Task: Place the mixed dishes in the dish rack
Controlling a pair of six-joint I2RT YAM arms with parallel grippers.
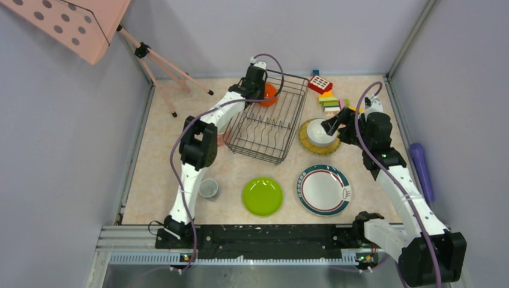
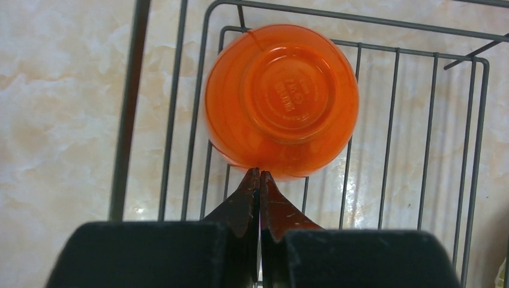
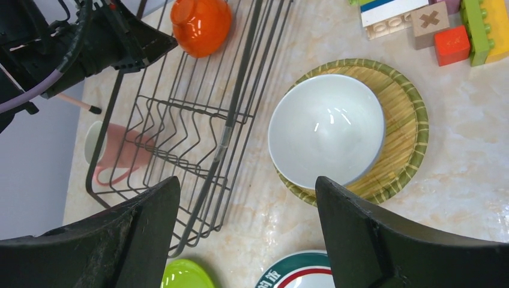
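Left gripper (image 2: pixel 259 175) fingers pressed together and empty, tips at the lower edge of the upside-down orange bowl (image 2: pixel 282 99) in the upper-left corner of the dish rack (image 1: pixel 267 129); right gripper (image 3: pixel 246 186), spread wide, hovers nearest the white bowl (image 3: pixel 326 129) on the straw mat (image 3: pixel 403 102), which lies above-right of its fingers.

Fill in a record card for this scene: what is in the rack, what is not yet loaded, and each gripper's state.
In rack: orange bowl, upside down, far left corner of dish rack
Not yet loaded: lime-green plate; white plate with green-red rim; small whitish cup; pink cup upright beside the rack; white bowl on woven straw mat
Left gripper: shut, at the orange bowl's edge
Right gripper: open, above the white bowl
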